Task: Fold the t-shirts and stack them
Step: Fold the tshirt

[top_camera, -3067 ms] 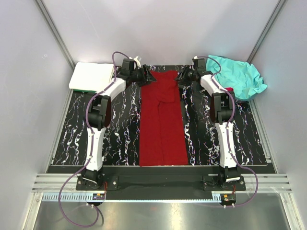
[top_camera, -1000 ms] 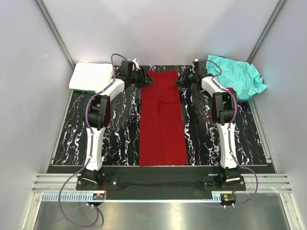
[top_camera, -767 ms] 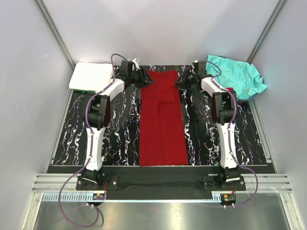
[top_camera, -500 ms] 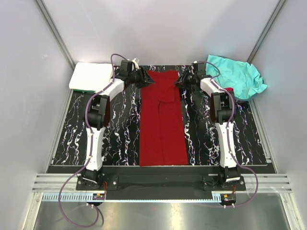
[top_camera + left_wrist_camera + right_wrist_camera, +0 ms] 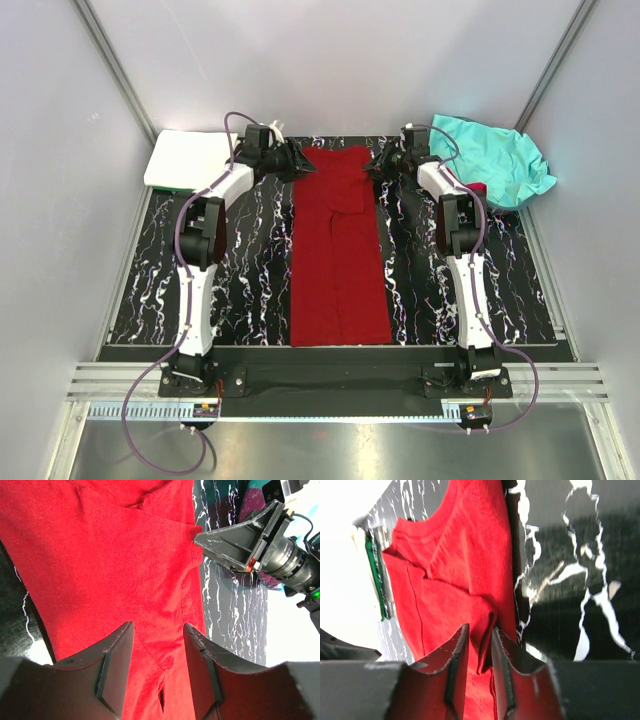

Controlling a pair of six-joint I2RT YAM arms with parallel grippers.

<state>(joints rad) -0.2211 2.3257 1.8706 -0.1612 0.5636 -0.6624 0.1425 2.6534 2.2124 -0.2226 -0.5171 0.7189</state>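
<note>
The dark red t-shirt (image 5: 340, 260) lies as a long narrow strip down the middle of the mat, collar end far. My left gripper (image 5: 292, 162) is open at its far left corner, its jaws low over the red cloth (image 5: 125, 555) in the left wrist view (image 5: 157, 650). My right gripper (image 5: 378, 165) is at the far right corner, shut on a raised fold of the shirt's edge (image 5: 485, 640); it also shows in the left wrist view (image 5: 227, 540). The turquoise t-shirt (image 5: 495, 155) lies crumpled at the back right. The white folded shirt (image 5: 190, 158) sits on the green one (image 5: 168, 187) at the back left.
The black marbled mat (image 5: 250, 260) covers the table. Grey walls close in on the left, back and right. The green shirt's edge also shows in the right wrist view (image 5: 376, 575).
My left gripper has drawn back a little to the left, off the shirt's corner. My right gripper has stayed at the right corner. The shirt lies as before.
</note>
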